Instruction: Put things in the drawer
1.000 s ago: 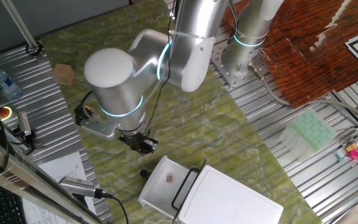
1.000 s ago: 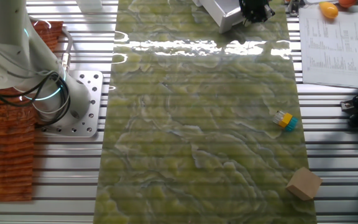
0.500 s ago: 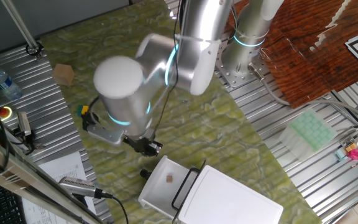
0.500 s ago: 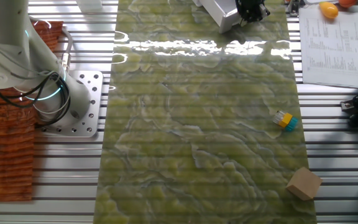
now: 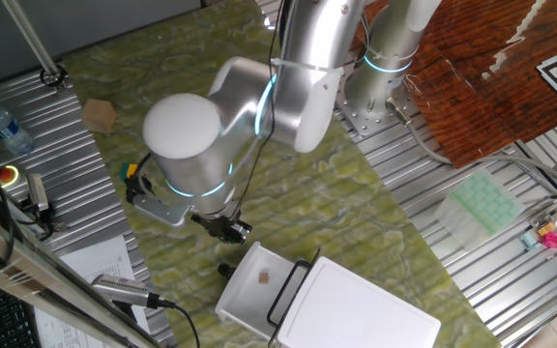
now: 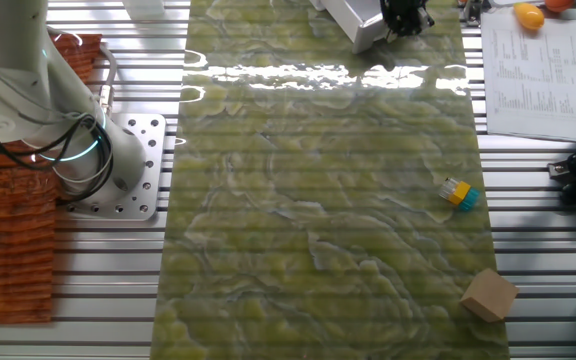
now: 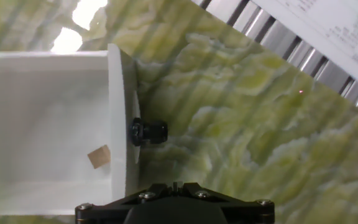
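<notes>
In the hand view the small black stubby piece (image 7: 148, 132) is a knob just above the claw (image 7: 174, 186), fixed to the outer wall of the white drawer (image 7: 118, 93), long axis running left-right. The tan-brown cube (image 7: 99, 157) already sits inside. Claw opening: cannot tell; fingertips hidden, nothing visibly held.

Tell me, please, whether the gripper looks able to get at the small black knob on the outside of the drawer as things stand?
Probably yes. The black piece is a knob sticking out from the drawer's outer wall, with nothing over it, and the gripper hangs close above. The wall beside it may crowd one finger.
</notes>
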Motion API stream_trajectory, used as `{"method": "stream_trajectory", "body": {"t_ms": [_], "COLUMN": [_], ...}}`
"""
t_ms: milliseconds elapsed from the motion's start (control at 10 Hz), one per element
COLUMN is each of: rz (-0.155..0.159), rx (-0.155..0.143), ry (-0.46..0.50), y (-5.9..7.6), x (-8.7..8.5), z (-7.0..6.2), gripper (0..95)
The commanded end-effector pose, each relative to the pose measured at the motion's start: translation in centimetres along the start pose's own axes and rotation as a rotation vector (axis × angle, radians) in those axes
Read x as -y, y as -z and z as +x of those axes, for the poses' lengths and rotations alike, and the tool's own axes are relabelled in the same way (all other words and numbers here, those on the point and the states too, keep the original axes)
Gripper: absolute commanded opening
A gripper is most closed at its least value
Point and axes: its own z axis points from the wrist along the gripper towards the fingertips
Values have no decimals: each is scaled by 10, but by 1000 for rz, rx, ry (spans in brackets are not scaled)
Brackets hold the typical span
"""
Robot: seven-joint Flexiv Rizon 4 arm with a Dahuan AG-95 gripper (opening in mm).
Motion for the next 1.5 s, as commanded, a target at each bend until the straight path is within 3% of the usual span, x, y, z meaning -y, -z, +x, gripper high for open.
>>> {"method": "stream_trajectory", "body": {"t_ms": [100, 300, 600, 900, 1100, 1500], "rz": [15, 19, 30, 9, -22, -24], "rx": [-39, -16, 4, 19, 35, 31], "ry": [-10, 6, 48, 79, 71, 70], "y": [-3, -27, -42, -45, -47, -49], "x": [3, 17, 24, 22, 10, -8], "z": [4, 4, 2, -1, -5, -10], "gripper": [0, 0, 0, 0, 0, 0]}}
